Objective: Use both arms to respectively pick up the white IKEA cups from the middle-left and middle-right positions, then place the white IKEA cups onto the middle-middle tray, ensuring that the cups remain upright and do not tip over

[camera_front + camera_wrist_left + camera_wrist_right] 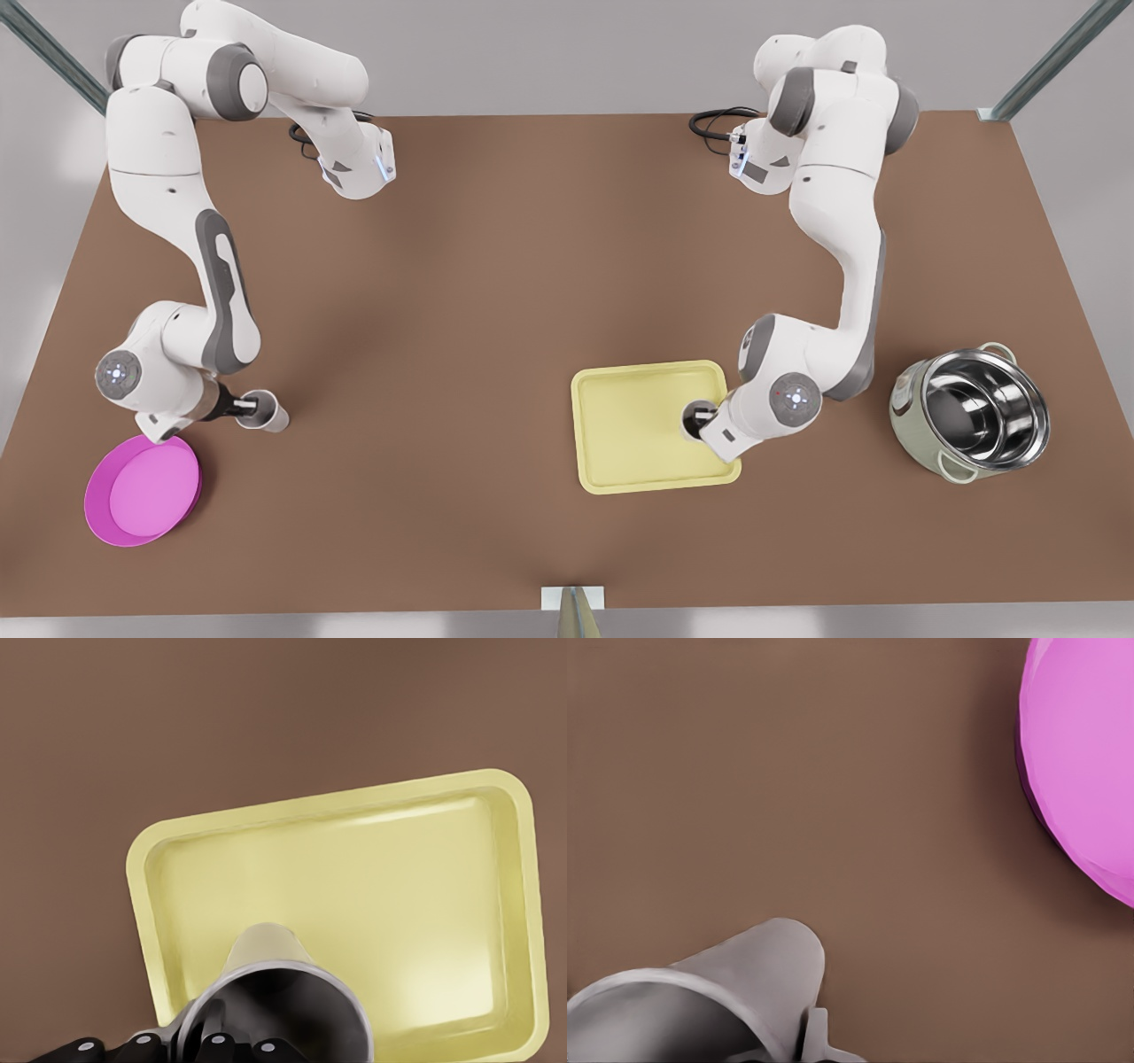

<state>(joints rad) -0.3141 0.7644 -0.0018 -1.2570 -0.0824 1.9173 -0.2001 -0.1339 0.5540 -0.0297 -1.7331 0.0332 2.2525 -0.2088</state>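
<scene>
At the front view's right, my left gripper (698, 422) is shut on the rim of one white cup (700, 415) over the right part of the pale yellow tray (620, 434). The left wrist view looks down past that cup (270, 961) onto the tray (354, 877). My right gripper (251, 408), at the front view's left, is shut on the other white cup (270, 414) above the brown table, beside the magenta plate. In the right wrist view this cup (744, 983) has brown table behind it. I cannot tell whether either cup touches a surface.
A round magenta plate (142, 489) lies near the table's front-left corner, close to the right arm's wrist; it also appears as the plate (1090, 771) in the right wrist view. A big steel pot (974, 412) stands right of the tray.
</scene>
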